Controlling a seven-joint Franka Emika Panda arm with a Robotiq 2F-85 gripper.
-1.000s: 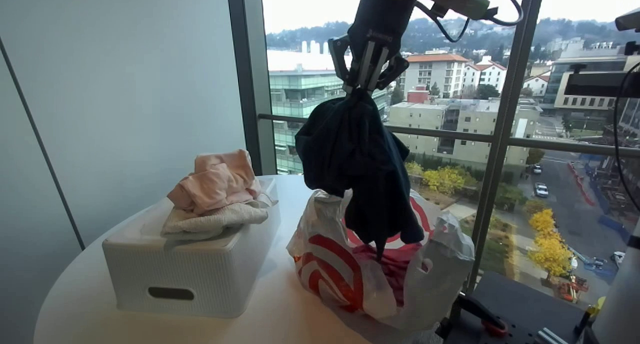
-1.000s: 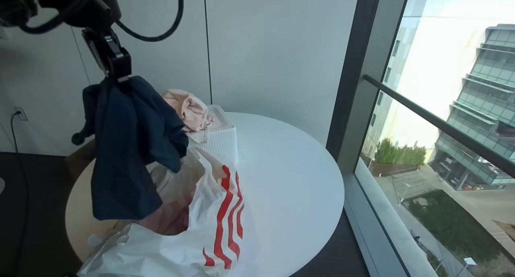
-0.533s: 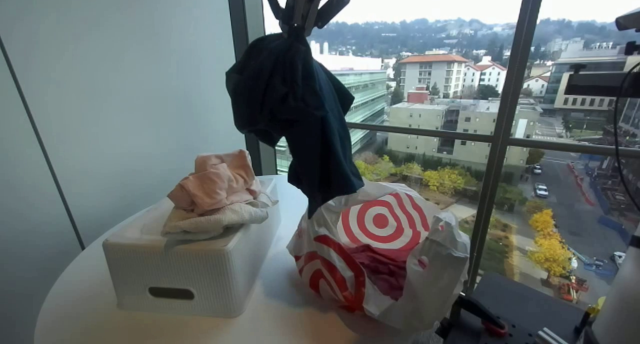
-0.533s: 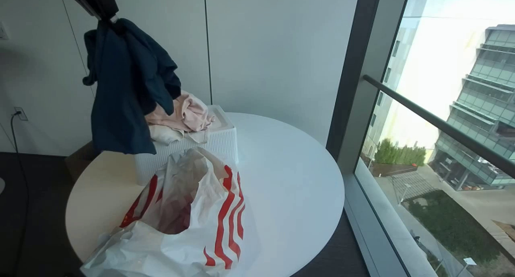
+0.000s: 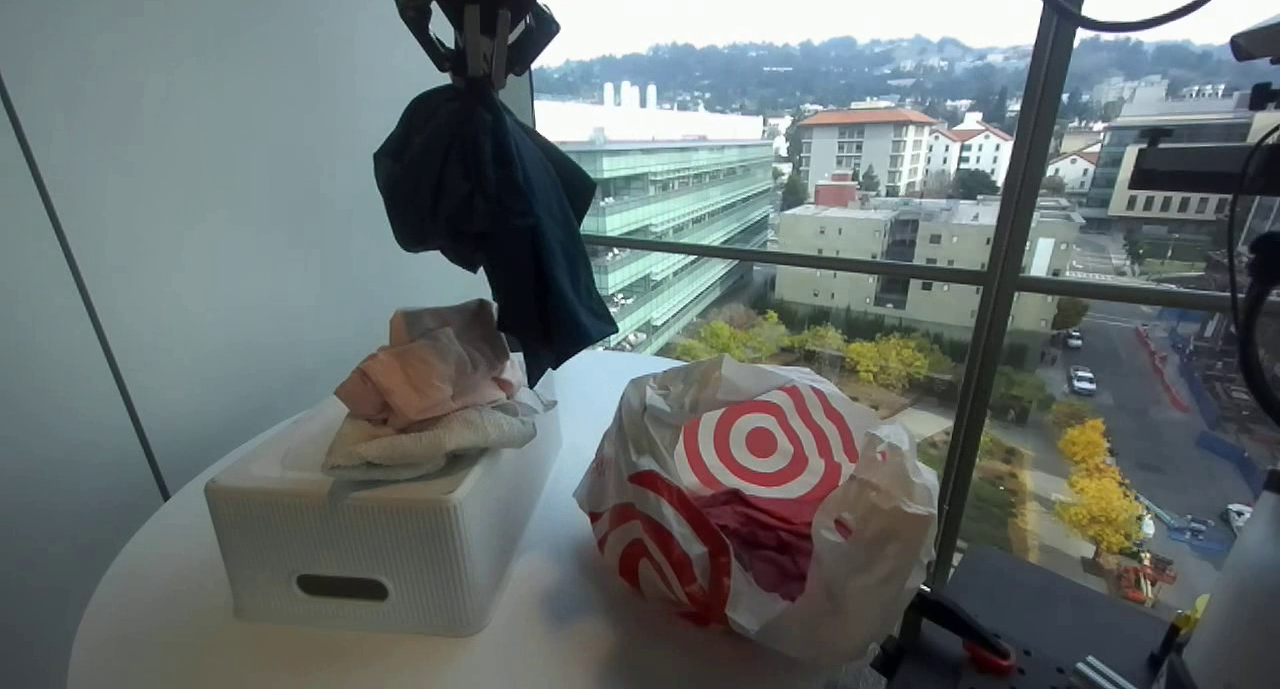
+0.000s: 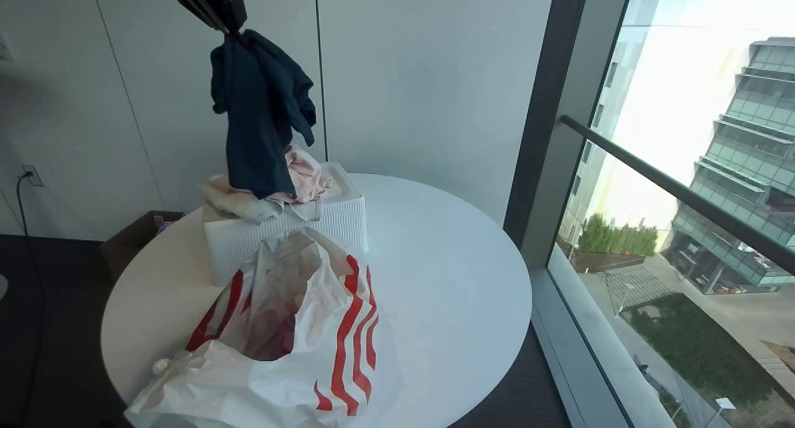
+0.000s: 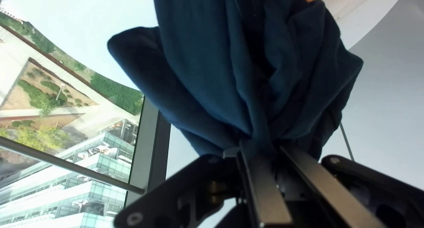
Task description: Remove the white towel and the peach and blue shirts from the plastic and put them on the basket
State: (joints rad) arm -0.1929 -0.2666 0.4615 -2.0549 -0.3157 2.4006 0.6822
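My gripper [image 5: 480,81] is shut on the dark blue shirt [image 5: 485,189], which hangs bunched below it. The wrist view shows the shirt [image 7: 212,66] pinched between the fingertips [image 7: 256,147]. In both exterior views the shirt hangs high, near the white basket [image 5: 340,539] and partly in front of or behind the pile on it. The peach shirt [image 5: 430,369] lies crumpled on the off-white towel [image 5: 435,444], on top of the basket; both also show in an exterior view, the peach shirt [image 6: 305,173] partly covered by the hanging shirt [image 6: 258,117].
The white plastic bag [image 6: 329,328] with red print stands open beside the basket, dark red cloth [image 6: 276,344] inside. Both rest on a round white table [image 6: 447,279] by the window. A brown box [image 6: 127,248] stands on the floor. A black surface [image 5: 1040,609] adjoins the table.
My gripper has lifted the blue shirt up out of the bag's opening and carried it across towards the basket. The bag's rim has shifted. The peach shirt and towel have not moved.
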